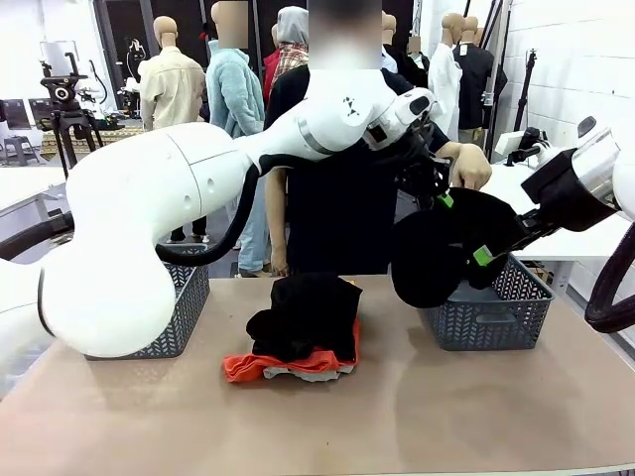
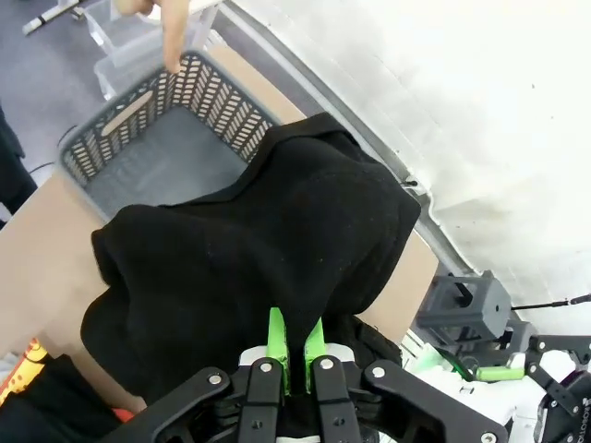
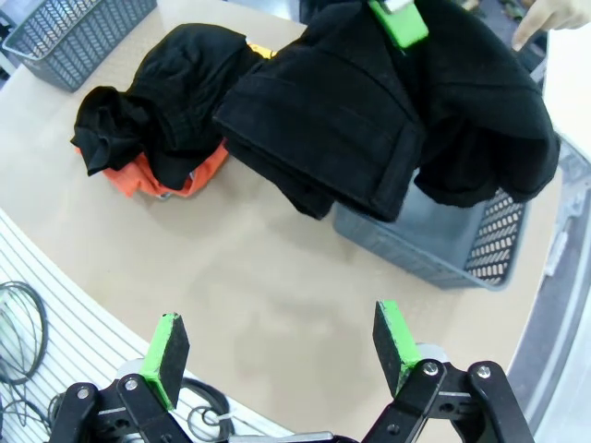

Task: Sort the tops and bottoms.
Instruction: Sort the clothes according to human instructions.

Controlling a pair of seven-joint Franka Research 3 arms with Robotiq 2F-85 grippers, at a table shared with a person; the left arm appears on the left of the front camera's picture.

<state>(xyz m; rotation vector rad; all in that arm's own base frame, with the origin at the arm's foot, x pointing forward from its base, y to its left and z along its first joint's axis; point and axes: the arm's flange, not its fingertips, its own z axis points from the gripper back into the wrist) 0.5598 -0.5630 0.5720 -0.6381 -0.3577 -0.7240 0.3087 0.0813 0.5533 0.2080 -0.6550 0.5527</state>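
Left gripper (image 2: 295,340) mine, clamped shut on bottoms (image 2: 268,249). Fabric hangs bunched just beyond jaws, over grey basket (image 2: 222,101); held high, presumably to clear rim. Right gripper (image 3: 282,343) open, empty, bottoms ahead.

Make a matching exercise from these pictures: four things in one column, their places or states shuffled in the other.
Things:
1. black bottoms
2. orange T-shirt
3. left hand
4. right hand

Places or states:
A. open, holding nothing
B. hanging in the air by the grey basket
C. on the table, under a black garment
D. shut on dark fabric

Pairs: 1-B, 2-C, 3-D, 4-A.
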